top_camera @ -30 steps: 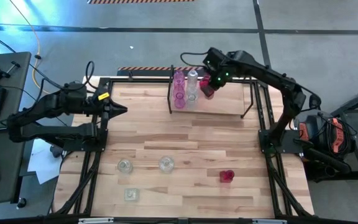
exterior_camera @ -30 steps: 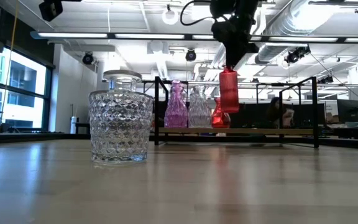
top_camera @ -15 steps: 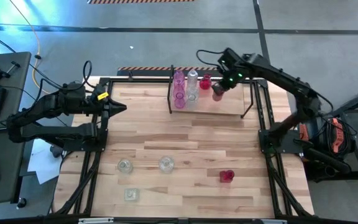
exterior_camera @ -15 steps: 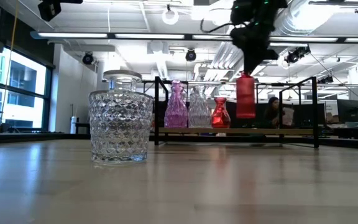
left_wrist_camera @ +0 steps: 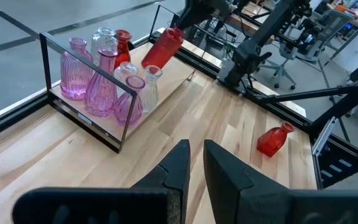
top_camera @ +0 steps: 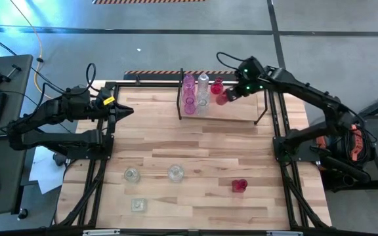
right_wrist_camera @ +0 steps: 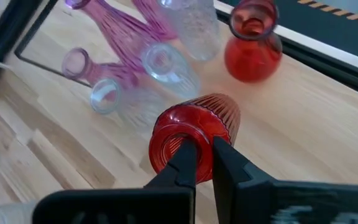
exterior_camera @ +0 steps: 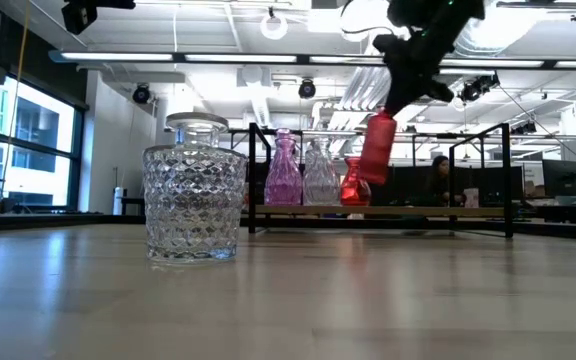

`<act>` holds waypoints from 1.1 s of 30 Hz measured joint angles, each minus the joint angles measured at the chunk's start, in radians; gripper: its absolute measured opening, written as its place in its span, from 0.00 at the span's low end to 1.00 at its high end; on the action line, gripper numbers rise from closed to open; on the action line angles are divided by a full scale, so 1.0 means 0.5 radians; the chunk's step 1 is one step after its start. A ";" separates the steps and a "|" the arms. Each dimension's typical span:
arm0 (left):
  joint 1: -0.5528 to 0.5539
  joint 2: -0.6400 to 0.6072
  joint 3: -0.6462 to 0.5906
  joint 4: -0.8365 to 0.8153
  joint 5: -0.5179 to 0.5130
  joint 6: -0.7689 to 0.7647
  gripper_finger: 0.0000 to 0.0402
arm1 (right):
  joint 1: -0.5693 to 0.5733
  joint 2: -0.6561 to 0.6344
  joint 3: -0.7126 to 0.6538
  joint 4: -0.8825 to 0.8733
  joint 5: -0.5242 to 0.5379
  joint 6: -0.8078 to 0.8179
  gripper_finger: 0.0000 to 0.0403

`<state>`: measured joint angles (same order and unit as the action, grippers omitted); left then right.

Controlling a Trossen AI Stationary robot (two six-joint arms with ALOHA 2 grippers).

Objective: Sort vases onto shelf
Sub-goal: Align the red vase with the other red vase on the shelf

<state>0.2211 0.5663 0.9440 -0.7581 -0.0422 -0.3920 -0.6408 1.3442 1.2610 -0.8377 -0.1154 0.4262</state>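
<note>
My right gripper [top_camera: 232, 92] is shut on a red ribbed vase [top_camera: 222, 98] above the shelf [top_camera: 243, 111] at the table's far edge. On the shelf's board stand, on their bases, three pink vases [top_camera: 189, 92], three clear vases [top_camera: 203, 92] and a round red vase [top_camera: 216, 85]. The held vase hangs tilted just right of that red one [exterior_camera: 353, 185]. My left gripper [top_camera: 128, 112] waits shut over the table's left side, with only a thin slit between its fingers [left_wrist_camera: 179, 165] and nothing in it. My right gripper pinches the red ribbed vase by the rim of its mouth [right_wrist_camera: 169, 144], one finger [right_wrist_camera: 186, 160] inside the opening and the other [right_wrist_camera: 224, 157] outside on the neck. The fingers come slanting down from above. The vase [exterior_camera: 373, 150] hangs clear of the shelf, its base tipped toward the standing vases.
On the near half of the table stand three clear glass vases [top_camera: 131, 175] [top_camera: 175, 173] [top_camera: 138, 205], and a red vase [top_camera: 239, 185] stands upright. The shelf's black frame posts [top_camera: 180, 98] [top_camera: 265, 105] rise at its ends. Its right half [exterior_camera: 438, 210] is bare board.
My right gripper has carried the red ribbed vase toward the table's right edge along the shelf and slightly down. It has then tipped, so the vase, upright before, now hangs slanted with its base swung back toward the red vase on the shelf.
</note>
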 joint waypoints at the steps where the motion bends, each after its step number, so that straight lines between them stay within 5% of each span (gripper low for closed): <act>1: 0.000 0.000 0.000 0.001 0.000 0.000 0.09 | 0.003 0.021 0.000 0.021 -0.006 0.005 0.00; 10: 0.000 0.000 0.000 0.000 0.001 -0.050 0.09 | 0.025 0.255 0.079 0.009 -0.011 -0.050 0.00; 22: 0.000 0.000 0.000 0.000 0.000 -0.050 0.09 | -0.001 0.659 0.804 -0.663 0.161 -0.311 0.00; 33: 0.000 0.000 0.000 0.000 0.001 -0.048 0.09 | 0.013 0.769 0.839 -0.632 0.110 -0.335 0.00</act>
<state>0.2211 0.5663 0.9440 -0.7582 -0.0418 -0.4161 -0.6341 1.7286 1.6806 -1.1536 -0.0606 0.2586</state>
